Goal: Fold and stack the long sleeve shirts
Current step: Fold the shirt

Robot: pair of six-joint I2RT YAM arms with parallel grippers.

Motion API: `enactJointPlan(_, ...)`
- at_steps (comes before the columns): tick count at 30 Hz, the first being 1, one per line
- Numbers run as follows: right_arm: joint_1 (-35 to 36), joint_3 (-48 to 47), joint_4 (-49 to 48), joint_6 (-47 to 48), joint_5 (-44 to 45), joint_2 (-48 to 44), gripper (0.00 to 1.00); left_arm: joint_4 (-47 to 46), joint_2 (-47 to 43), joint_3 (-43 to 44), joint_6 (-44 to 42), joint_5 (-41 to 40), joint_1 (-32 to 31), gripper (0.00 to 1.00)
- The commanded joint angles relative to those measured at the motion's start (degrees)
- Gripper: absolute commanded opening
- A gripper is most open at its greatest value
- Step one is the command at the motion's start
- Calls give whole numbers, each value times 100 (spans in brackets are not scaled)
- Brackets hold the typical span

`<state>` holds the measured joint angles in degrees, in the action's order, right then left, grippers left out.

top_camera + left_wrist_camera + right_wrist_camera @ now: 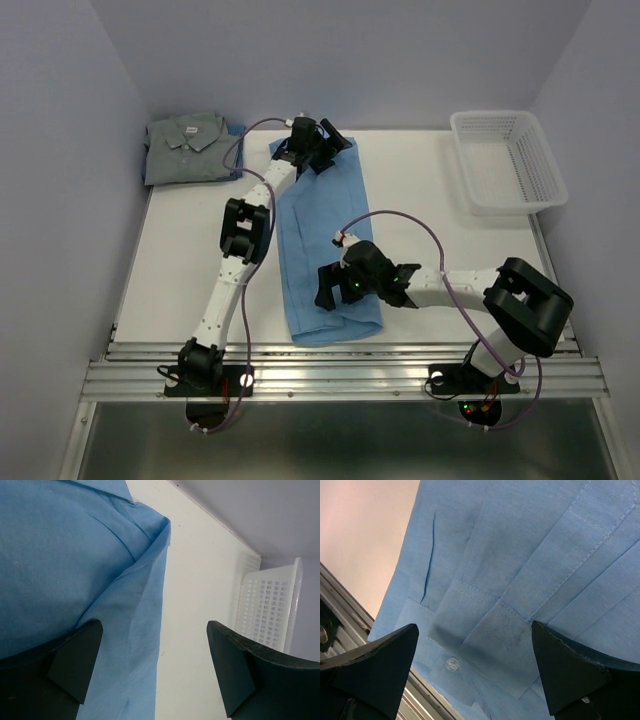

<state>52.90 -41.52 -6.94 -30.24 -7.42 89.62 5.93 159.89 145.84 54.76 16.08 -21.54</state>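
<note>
Both wide and empty, the left gripper [155, 642] hung over the blue shirt [310, 250] toward the tabletop's far edge, the right gripper [475, 642] toward the near edge, likely readying a fold.

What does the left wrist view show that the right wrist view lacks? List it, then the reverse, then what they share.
Left wrist only: the white basket. Right wrist only: a cuff with a white button, and the metal rail. Both: the blue shirt and bare table; left gripper and right gripper are open.
</note>
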Motion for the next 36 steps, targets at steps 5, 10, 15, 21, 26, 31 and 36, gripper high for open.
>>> enactJointPlan(5, -26, -1069, 1160, 520, 565, -542, 100, 39, -2390, -292, -666, 256, 18, 99)
enactJointPlan(10, -78, -938, 1746, 273, 1101, -1350, 100, 1431, -4621, -2114, -1879, -111, -166, 99)
enactJointPlan(15, -79, -200, 2512, -647, 1752, -2623, 100, 1447, -7535, -6380, -1883, -877, -674, 99)
enactJointPlan(21, -131, 556, 3347, -1325, 1586, -3565, 100, 1901, -9938, -9386, -863, -993, -992, 99)
enactJointPlan(26, -131, 943, 3489, -1730, 1445, -3707, 100, 2297, -10786, -11137, 15, -307, -1431, 99)
enactJointPlan(31, -131, 1207, 3463, -1977, 1444, -3786, 100, 2632, -11023, -11788, 298, -70, -1537, 99)
enactJointPlan(36, -131, 1348, 3384, -2162, 1577, -3786, 100, 2238, -11015, -12360, 412, 299, -1537, 96)
